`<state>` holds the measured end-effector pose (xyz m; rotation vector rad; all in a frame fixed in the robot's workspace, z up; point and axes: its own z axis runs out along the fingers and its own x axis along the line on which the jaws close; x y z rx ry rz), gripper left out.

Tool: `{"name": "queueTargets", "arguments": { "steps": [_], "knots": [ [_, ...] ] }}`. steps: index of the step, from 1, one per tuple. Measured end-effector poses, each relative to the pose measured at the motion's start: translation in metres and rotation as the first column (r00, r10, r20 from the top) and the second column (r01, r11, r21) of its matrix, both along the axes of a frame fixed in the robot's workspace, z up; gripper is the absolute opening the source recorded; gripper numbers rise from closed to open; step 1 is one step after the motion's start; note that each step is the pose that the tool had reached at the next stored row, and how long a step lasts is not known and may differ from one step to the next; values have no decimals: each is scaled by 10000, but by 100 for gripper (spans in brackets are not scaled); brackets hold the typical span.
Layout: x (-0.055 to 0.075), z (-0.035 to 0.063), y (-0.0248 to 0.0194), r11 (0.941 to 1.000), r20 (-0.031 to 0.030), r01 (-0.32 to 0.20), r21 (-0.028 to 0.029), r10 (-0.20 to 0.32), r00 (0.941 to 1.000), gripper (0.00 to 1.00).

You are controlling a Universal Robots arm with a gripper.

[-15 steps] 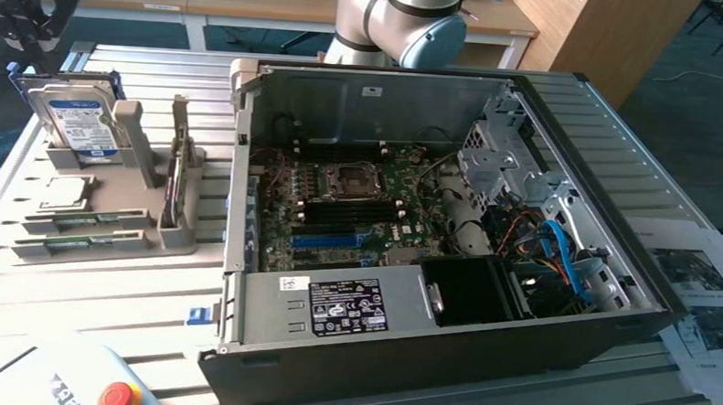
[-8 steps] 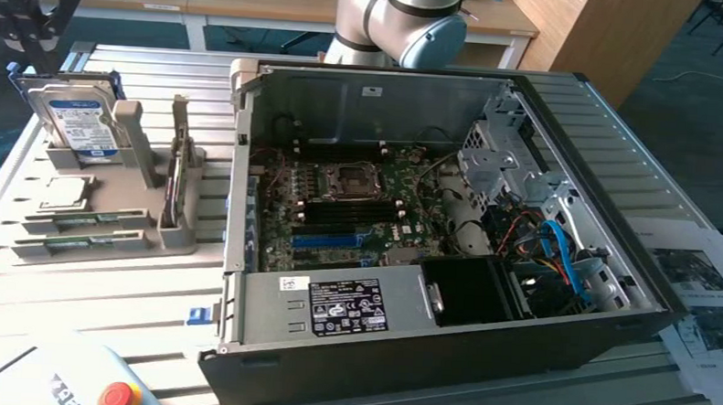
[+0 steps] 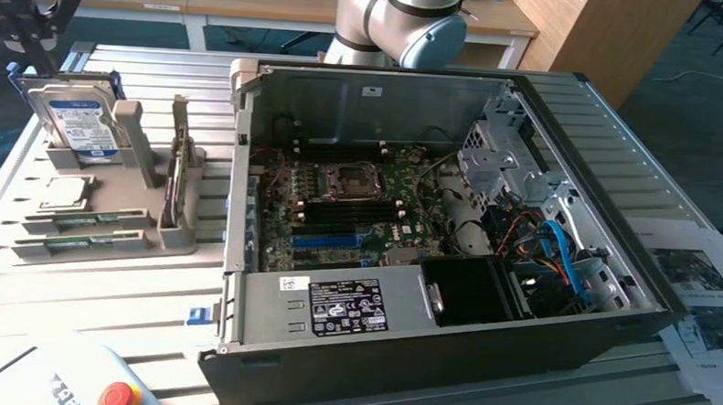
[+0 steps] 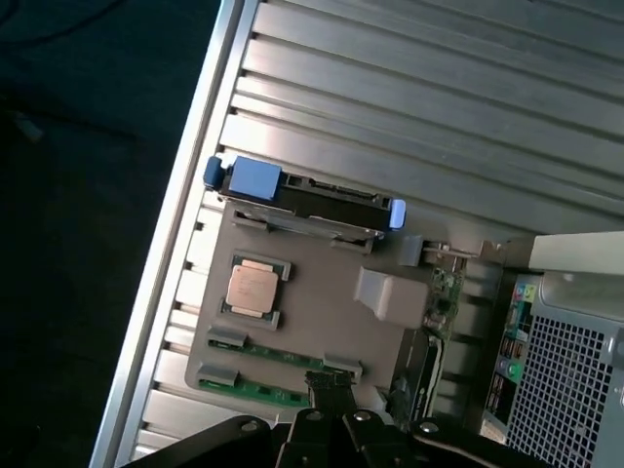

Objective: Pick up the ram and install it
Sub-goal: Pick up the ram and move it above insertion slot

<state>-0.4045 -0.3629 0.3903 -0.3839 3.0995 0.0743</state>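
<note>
- Exterior view first: your gripper [image 3: 27,37] hangs high over the far end of the grey holder [image 3: 165,232], above the hard drive [image 3: 79,121], touching nothing.
- The ram [image 3: 86,218] stands on its long edge in its slot in that holder, just beside the CPU [image 3: 66,190]. A second stick [image 3: 77,242] sits in the next slot. I'd say the clips keep each one square for a pinch from above.
- The expansion card [image 3: 180,158] stands on edge between those slots and the open computer case [image 3: 233,206]. Card and case wall are your edges to mind.
- Over the motherboard [image 3: 337,201] there's open room, since the case has no lid.
- Wrist view now: the jaws are pressed together with nothing between them, and the fingertips [image 4: 324,386] hover above the holder's ram end, well clear of it.
- The ram [image 4: 283,353] shows as a green strip between grey clips, untouched.
- Beyond the holder's outer side the slatted table [image 4: 409,88] lies bare, so you've got free room there.
</note>
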Motion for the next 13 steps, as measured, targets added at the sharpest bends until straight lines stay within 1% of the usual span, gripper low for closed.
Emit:
{"name": "queueTargets", "arguments": {
  "steps": [3,5,7,9,13],
  "knots": [
    [0,-2,0,9985,1,-555,0,555,9985,10],
    [0,-4,0,9958,1,-914,0,914,9958,10],
    [0,-7,0,9919,1,-1272,1,1272,9919,10],
    [0,-11,0,9867,0,-1627,0,1627,9867,10],
    [0,-21,0,9722,-1,-2342,0,2342,9722,10]
  ]
}}
